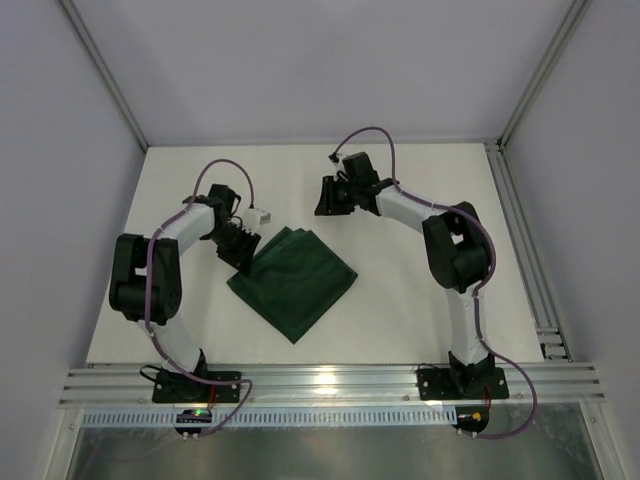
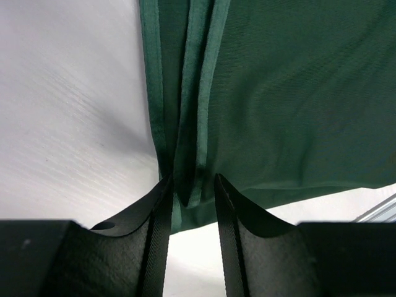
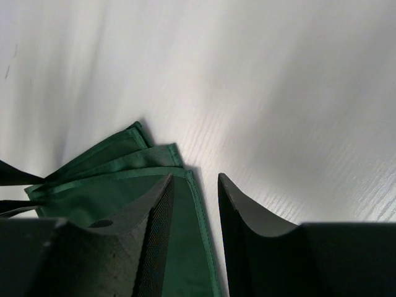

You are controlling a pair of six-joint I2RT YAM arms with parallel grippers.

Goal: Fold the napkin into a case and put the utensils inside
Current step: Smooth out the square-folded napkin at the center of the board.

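The left fingers [image 2: 158, 247] stand open over the far-left edge of the green napkin [image 1: 295, 280] (layers bunched); the right fingers [image 3: 154, 247] stand apart, empty, above the bench [image 1: 400, 300].

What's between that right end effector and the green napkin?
Only bare white table separates the right end effector from the napkin, seen in the top view.

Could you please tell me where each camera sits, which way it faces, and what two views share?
Top external: high at the near side, looking down on the table; left arm and right arm show whole.
Left wrist: rides the left arm, faces the napkin; left gripper straddles its hems.
Right wrist: rides the right arm, faces table and a napkin corner; right gripper open.
Shared: all three show the napkin.
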